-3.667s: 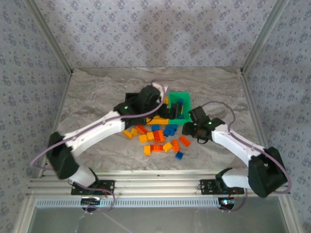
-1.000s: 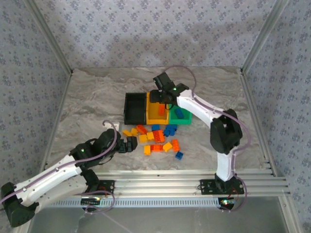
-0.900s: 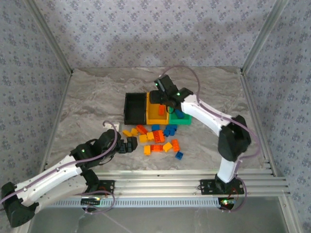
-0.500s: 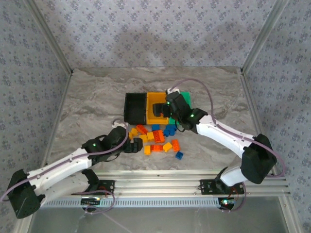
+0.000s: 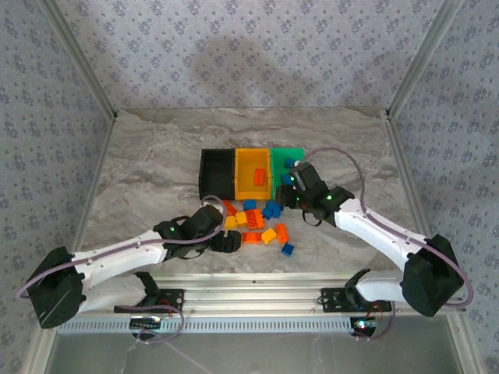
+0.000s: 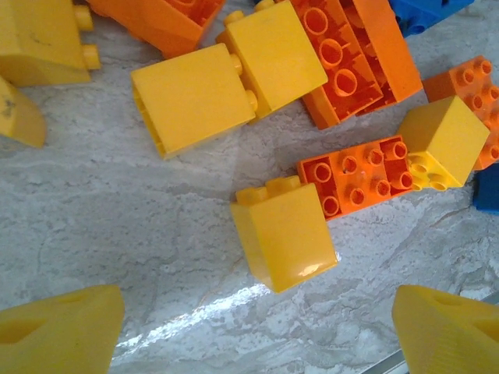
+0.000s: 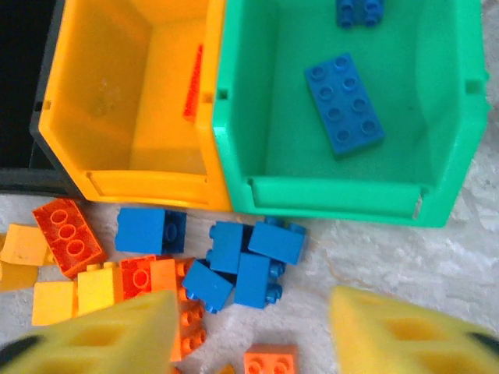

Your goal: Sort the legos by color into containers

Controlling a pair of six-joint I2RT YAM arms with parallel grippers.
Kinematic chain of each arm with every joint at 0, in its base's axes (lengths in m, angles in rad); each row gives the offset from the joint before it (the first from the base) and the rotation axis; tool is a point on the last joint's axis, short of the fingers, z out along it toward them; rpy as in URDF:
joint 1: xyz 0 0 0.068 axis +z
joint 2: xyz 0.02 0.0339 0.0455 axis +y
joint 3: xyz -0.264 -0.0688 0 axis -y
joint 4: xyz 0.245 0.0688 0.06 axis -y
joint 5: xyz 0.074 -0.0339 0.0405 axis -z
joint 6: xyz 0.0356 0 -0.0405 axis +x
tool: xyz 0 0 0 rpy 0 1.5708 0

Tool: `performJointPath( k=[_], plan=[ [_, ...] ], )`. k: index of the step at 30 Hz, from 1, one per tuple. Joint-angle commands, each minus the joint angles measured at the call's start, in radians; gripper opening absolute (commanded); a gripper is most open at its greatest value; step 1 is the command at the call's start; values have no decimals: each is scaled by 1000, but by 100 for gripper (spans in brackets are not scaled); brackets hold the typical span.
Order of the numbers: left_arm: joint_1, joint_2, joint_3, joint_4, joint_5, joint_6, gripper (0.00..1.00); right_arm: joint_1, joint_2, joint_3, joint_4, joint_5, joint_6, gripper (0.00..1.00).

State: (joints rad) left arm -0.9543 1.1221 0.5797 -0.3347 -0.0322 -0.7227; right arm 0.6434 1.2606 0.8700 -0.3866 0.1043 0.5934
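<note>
The legos (image 5: 256,226), yellow, orange-red and blue, lie in a loose pile in front of the containers: a black bin (image 5: 216,173), a yellow-orange bin (image 5: 253,187) and a green bin (image 5: 299,156). My left gripper (image 5: 228,242) (image 6: 253,331) is open at the pile's near left edge, just short of a yellow brick (image 6: 284,234). My right gripper (image 5: 287,187) (image 7: 253,331) hangs open over a cluster of blue bricks (image 7: 249,265) before the green bin (image 7: 335,195), holding nothing. Two blue bricks (image 7: 343,105) lie in the green bin, and an orange-red one (image 7: 193,82) lies in the yellow-orange bin (image 7: 132,183).
A single blue brick (image 5: 288,249) sits apart at the pile's near right. The aluminium rail (image 5: 249,292) runs along the table's near edge. Patterned walls close in the back and sides. Bare marble (image 5: 140,171) stretches left and right of the bins.
My right arm has drawn back from above the yellow-orange bin to the near side of the green bin. My left gripper has slid right, up to the pile.
</note>
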Motion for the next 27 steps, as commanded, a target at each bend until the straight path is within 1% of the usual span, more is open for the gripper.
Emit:
performJointPath(
  k=[1,3,4,5,6,9,13,19,22,27],
  plan=[
    [-14,49,25,19,21,28,88,-7,-30,-9,-79,16,23,48],
    [-21,86,39,19,25,37,89,-6,-36,-11,-90,25,26,76],
    [-25,107,44,17,26,42,90,-5,-41,-15,-94,28,29,84],
    [-27,127,54,15,26,46,91,-4,-49,-21,-94,28,28,88],
    [-29,144,58,14,25,51,91,-3,-57,-27,-90,29,28,90],
    [-31,189,76,28,14,66,90,-2,-86,-50,-73,28,29,93],
    [-30,237,99,71,15,77,86,-1,-106,-58,-84,32,28,94],
    [-31,322,147,68,17,84,75,-1,-122,-61,-100,41,28,94],
    [-30,336,150,45,-6,79,70,-1,-136,-67,-94,44,28,94],
    [-31,326,142,1,-52,68,58,-1,-151,-71,-86,44,52,94]
  ],
)
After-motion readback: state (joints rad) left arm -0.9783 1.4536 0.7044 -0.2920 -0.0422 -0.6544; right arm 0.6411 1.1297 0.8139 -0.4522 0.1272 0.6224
